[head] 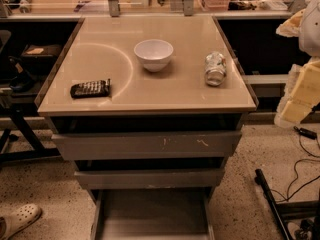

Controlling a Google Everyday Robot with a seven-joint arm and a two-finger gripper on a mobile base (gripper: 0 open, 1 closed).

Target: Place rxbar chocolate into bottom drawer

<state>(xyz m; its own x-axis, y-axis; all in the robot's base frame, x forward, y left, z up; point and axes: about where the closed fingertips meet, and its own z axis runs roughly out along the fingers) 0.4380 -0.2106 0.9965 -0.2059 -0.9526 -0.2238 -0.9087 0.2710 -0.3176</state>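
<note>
Bottom drawer open — rxbar chocolate on tabletop, hand far right

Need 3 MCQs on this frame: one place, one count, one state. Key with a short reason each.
1. Where is the rxbar chocolate?
A. In the white bowl
B. On the tabletop, front left
C. In the bottom drawer

2. How many things lie on the tabletop?
A. One
B. Three
C. Five

3. What state is the bottom drawer in?
A. Pulled open
B. Shut flush
C. Taken out and laid on the floor

Key:
1 B: the dark bar lies near the front-left edge, left of the bowl.
2 B: bar, bowl and drink can.
3 A: its grey floor shows below the two upper drawers.

The gripper hangs at the right edge of the view, beside the table and away from the bar.
</note>
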